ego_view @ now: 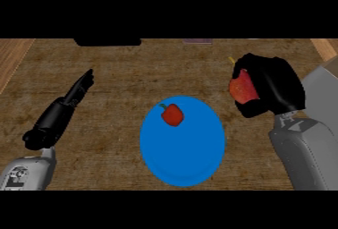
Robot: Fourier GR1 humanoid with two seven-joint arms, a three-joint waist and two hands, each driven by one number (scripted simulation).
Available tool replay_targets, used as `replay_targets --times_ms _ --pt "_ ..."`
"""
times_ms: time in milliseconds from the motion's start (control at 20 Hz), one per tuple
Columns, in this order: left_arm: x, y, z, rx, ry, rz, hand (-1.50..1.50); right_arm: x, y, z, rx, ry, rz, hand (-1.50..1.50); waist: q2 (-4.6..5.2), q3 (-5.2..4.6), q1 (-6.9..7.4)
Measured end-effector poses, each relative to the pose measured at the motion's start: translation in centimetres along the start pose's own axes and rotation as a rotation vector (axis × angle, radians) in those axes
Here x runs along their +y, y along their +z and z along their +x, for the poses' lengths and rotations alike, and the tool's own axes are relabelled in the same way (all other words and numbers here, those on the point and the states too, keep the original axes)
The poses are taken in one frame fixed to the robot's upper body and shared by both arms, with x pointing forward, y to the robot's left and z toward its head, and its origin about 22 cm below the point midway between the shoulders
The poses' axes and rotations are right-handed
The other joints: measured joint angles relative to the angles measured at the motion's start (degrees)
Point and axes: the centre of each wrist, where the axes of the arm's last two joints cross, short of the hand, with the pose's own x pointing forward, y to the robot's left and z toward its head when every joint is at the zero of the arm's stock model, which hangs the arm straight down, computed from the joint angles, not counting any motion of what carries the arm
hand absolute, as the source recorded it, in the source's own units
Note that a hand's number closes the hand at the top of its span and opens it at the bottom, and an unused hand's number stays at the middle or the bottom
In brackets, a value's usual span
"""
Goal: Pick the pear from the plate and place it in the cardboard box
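A blue plate (191,156) lies in the middle of the brown counter. On its upper left part sits a small red pepper-like fruit (173,115) with a green stem. My right hand (274,85) is raised at the upper right, to the right of the plate, with its fingers curled round a red-orange pear (242,88) whose yellow stem pokes up. My left hand (69,105) rests at the left with straight fingers pointing away, holding nothing. The cardboard box shows only in part, grey, at the right edge behind my right arm.
A dark object (107,42) sits at the counter's far edge, upper left of centre, and a small dull-coloured object (198,41) lies to its right. Lighter wood strips border the counter at both upper corners.
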Motion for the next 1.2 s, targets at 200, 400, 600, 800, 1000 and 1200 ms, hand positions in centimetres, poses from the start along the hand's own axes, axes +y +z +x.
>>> replay_targets --times_ms 200,400,600,800,1000,1200 --pt "-0.3 -0.3 0.5 -0.005 0.0 0.001 0.0 -2.6 -0.1 -1.4 0.176 -0.08 -0.141 1.5 0.02 0.01 0.1" --pt "-0.1 -0.2 0.3 0.001 0.006 -0.001 0.0 -5.4 -0.2 -3.9 0.33 -0.126 -0.245 1.5 0.11 0.0 0.31" --pt "-0.2 -0.4 0.5 -0.009 0.002 -0.002 0.0 -7.6 -0.5 -7.8 0.45 -0.15 -0.312 1.5 0.21 0.01 0.59" --pt "0.6 -0.8 0.6 -0.008 -0.002 -0.008 0.0 -9.2 -0.3 -12.2 0.527 -0.152 -0.337 1.5 0.29 0.01 0.73" --pt "0.8 -1.0 0.4 -0.012 -0.001 -0.008 0.0 -9.6 0.4 -16.7 0.578 -0.082 -0.275 1.5 0.36 0.02 0.86" --pt "0.1 -1.1 0.6 -0.018 0.003 -0.014 0.0 -9.4 0.6 -20.1 0.646 -0.061 -0.104 1.5 0.45 0.02 1.31"
